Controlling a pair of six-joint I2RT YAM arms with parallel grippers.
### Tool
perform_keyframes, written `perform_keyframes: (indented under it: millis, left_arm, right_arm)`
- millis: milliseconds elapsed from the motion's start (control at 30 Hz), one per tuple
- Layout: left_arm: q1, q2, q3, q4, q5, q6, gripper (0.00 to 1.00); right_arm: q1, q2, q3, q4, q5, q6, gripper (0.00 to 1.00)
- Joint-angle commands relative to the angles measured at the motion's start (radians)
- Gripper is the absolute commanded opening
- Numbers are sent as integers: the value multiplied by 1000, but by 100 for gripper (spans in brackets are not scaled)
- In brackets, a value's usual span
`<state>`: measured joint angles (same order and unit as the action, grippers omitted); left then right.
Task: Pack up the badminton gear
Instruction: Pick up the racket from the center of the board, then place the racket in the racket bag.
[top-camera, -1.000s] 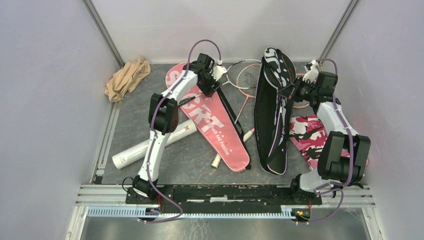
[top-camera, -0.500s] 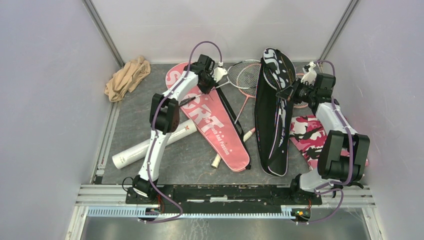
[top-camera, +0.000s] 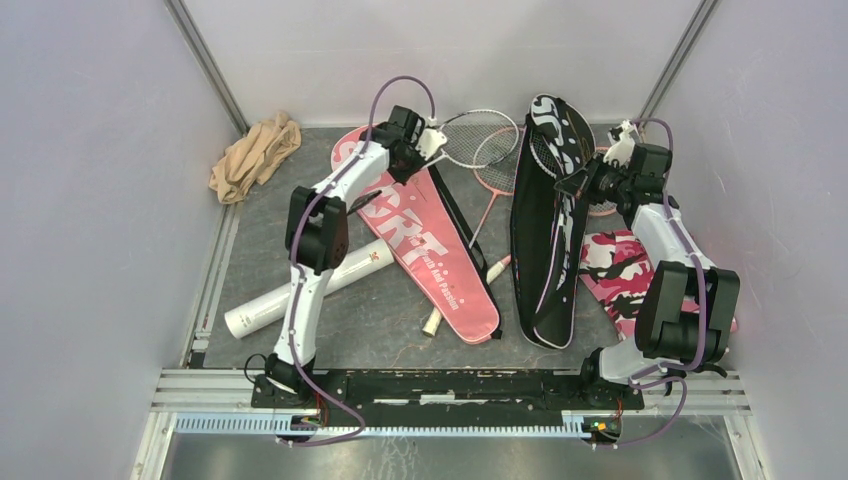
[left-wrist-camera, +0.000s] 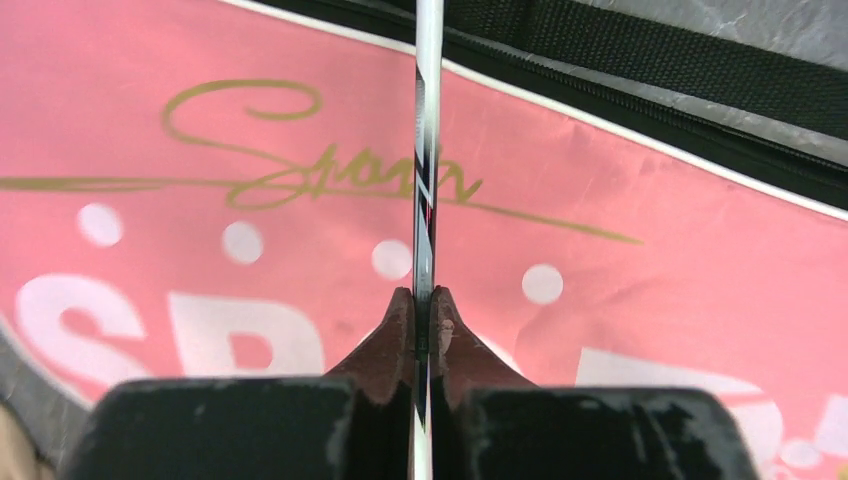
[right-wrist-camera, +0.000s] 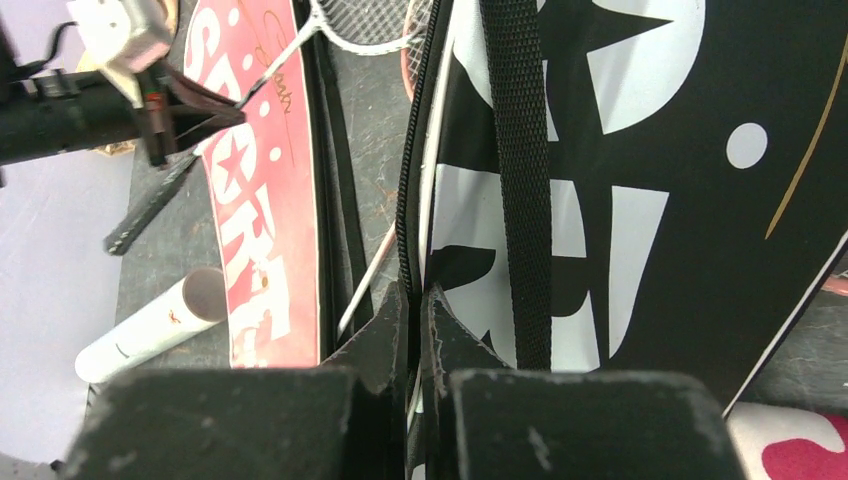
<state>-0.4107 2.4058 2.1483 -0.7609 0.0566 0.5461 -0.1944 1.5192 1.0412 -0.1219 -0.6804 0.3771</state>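
1. Pinches racket shaft (left-wrist-camera: 427, 150) between left fingers (left-wrist-camera: 398, 325), over pink bag (left-wrist-camera: 650, 300), head pointing right.
2. Clamps right fingers (right-wrist-camera: 393, 325) on black bag (right-wrist-camera: 600, 200) edge, long axis running near-to-far.
3. Stretches both arms far across worktop (top-camera: 350, 320).

White arms (top-camera: 345, 180), black joints (top-camera: 318, 228), purple cables (top-camera: 400, 79)

"SPORT" runs in big white capitals along the pink racket bag (top-camera: 440, 270), centre of the top view, with smaller white "Youth and Passion" beside it. The left wrist view shows gold script "Sport" on the same bag. The white capitals on the black racket bag (top-camera: 540, 250) cannot be read whole. The red mark on the white tube (top-camera: 300, 295) is too small to read.
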Motion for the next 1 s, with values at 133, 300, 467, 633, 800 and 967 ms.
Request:
perform_keyframes:
  millis: [133, 300, 467, 633, 800, 967]
  left_arm:
    - [-6, -296, -83, 34, -50, -162, 2]
    - [-23, -438, -228, 44, -96, -196, 2]
    - [-68, -587, -414, 122, -179, -187, 2]
    - [-207, -704, -570, 180, -334, -163, 2]
    - [-312, -735, -641, 240, -475, -148, 2]
    - [-405, -730, -677, 279, -558, -150, 2]
  right_arm:
    - [12, -41, 106, 75, 110, 47, 0]
    - [18, -29, 139, 66, 148, 54, 0]
    - [33, -9, 161, 58, 178, 56, 0]
    - [59, 23, 183, 41, 182, 56, 0]
    - [79, 35, 188, 39, 179, 52, 0]
    - [88, 45, 187, 35, 176, 44, 0]
